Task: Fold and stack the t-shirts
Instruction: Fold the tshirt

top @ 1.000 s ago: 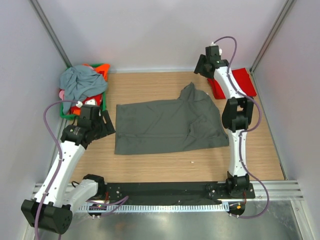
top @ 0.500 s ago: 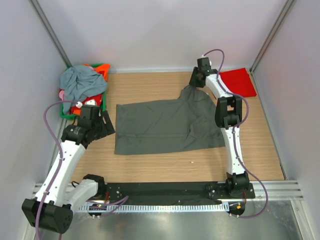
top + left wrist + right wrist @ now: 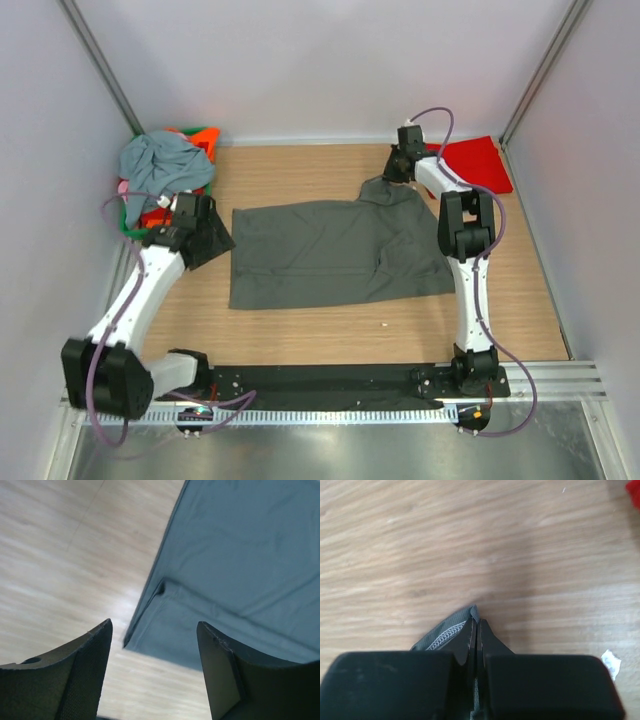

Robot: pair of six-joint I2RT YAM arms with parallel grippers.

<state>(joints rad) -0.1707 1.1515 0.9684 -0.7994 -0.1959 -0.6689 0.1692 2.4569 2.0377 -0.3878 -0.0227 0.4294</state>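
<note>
Tabletop (image 3: 300, 330); charcoal t-shirt (image 3: 320, 255) between right jaws

From above, you can't see the tips of the right gripper (image 3: 398, 168) under its wrist, and the basket (image 3: 207, 133) is mostly buried beneath the blue-grey shirt (image 3: 160, 165). In the right wrist view, its fingers (image 3: 395, 680) hide all but a scrap of the grey shirt (image 3: 445, 634), and the picture's edge crops the red shirt (image 3: 635, 489). The left wrist view blurs the table (image 3: 50, 555).

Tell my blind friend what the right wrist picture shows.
The right pincer is shut on a corner of the dark grey t-shirt, its stitched hem poking out, over a wooden table. The red t-shirt shows top right.
</note>
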